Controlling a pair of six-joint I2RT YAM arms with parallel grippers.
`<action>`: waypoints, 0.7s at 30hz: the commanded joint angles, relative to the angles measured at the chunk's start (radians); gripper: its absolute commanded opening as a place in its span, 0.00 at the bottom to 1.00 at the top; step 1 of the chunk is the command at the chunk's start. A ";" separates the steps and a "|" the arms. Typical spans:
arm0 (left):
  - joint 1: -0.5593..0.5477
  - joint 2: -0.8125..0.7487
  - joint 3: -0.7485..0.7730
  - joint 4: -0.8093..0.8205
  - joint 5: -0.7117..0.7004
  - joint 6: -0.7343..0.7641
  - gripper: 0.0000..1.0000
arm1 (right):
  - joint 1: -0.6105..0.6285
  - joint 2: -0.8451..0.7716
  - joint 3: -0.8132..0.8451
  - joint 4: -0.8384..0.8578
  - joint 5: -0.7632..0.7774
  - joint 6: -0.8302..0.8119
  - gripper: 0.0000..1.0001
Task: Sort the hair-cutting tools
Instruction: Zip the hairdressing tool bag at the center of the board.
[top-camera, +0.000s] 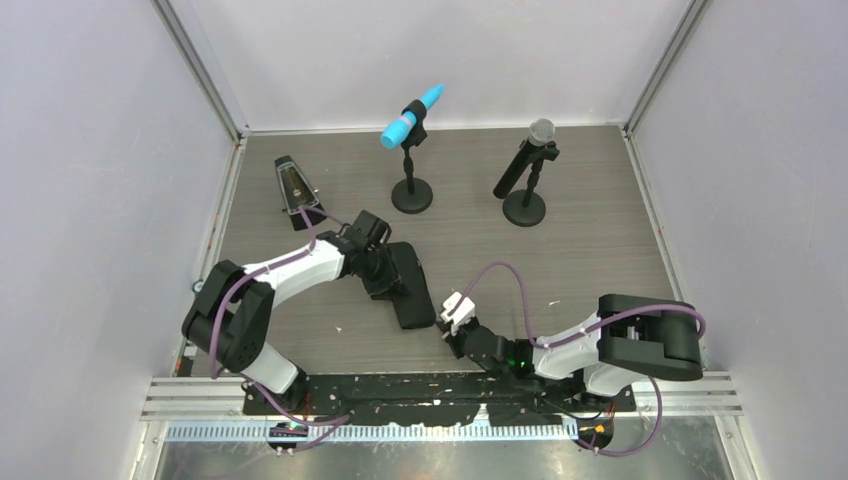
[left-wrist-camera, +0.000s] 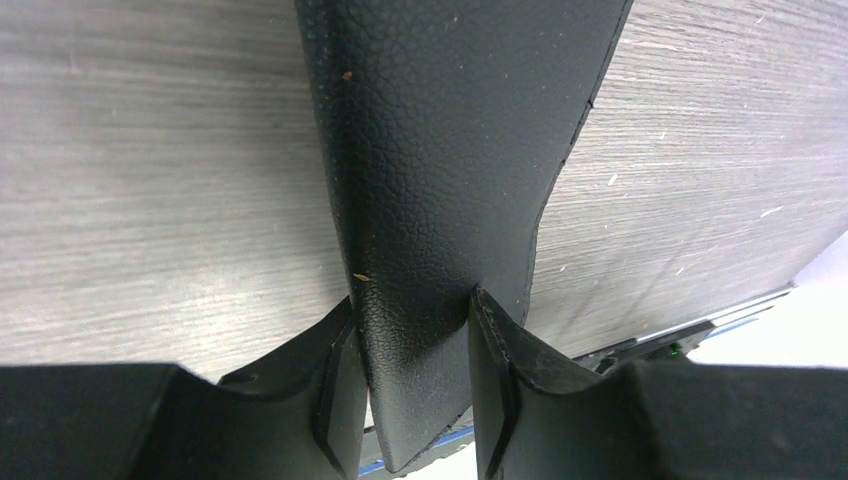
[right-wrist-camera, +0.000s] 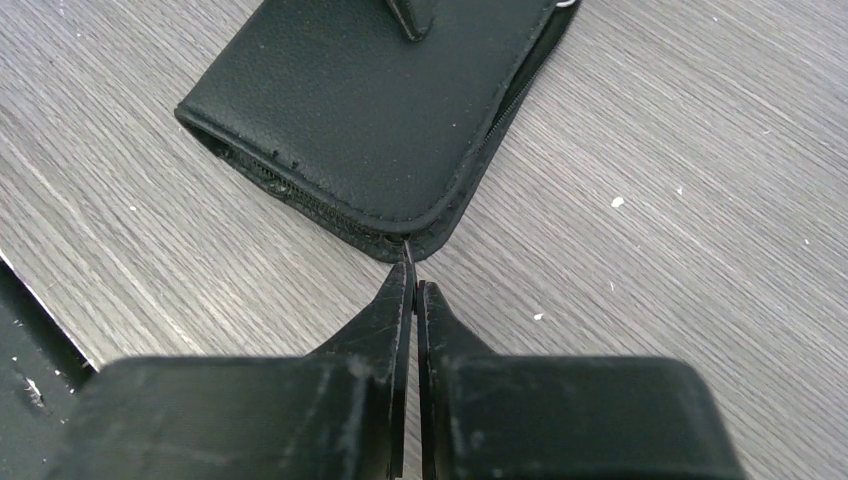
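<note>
Top external: left tool (top-camera: 386, 282) grips case (top-camera: 418, 305) near metronome (top-camera: 293, 186).

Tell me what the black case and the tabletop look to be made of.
Case: leather or, more likely, imitation leather; matte black with a fine pebbled grain, a sewn edge and a zip along the side. Tabletop: probably laminate printed as grey wood; straight streaked grain, flat matte surface.

Even bright light, soft shadows; sheen on right end effector (right-wrist-camera: 413, 275).
</note>
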 joint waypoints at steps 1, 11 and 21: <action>0.023 0.063 0.066 -0.176 -0.119 0.244 0.29 | -0.034 -0.002 0.044 -0.169 0.032 -0.025 0.05; 0.036 0.088 0.205 -0.262 -0.164 0.319 0.77 | -0.035 0.110 0.205 -0.129 -0.332 -0.096 0.05; 0.147 -0.393 -0.159 -0.163 -0.215 -0.031 0.92 | -0.035 0.258 0.379 -0.054 -0.444 -0.056 0.05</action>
